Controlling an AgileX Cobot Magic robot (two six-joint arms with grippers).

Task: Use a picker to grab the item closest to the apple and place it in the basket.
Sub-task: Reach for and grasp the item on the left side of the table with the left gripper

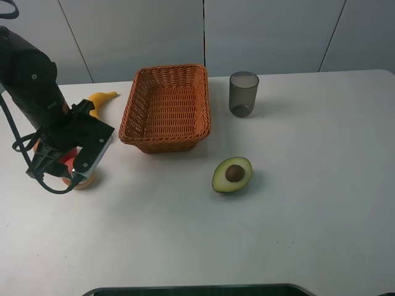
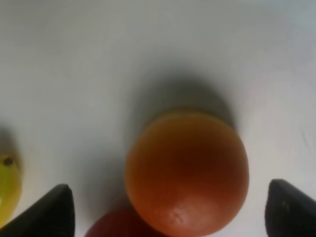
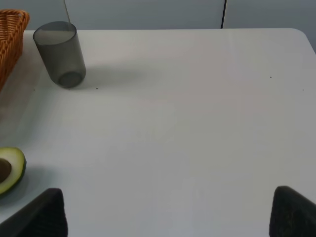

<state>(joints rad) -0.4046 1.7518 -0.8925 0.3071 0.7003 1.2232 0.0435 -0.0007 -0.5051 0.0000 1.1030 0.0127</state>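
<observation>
Left wrist view is showing the left gripper [image 2: 168,200] hanging over the orange [image 2: 186,173], jaws spread wide to straddle it because it is lying just beside the apple [image 2: 116,226], with the basket [image 1: 166,143] waiting toward its 2 o'clock, while the right gripper [image 3: 168,207], also gaping, is idling.

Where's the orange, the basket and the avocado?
orange [image 2: 187,173]: left wrist view, middle of its peel.
basket [image 1: 165,143]: exterior high view, on its front wall.
avocado [image 1: 232,174]: exterior high view, on the pit in its cut face.
</observation>
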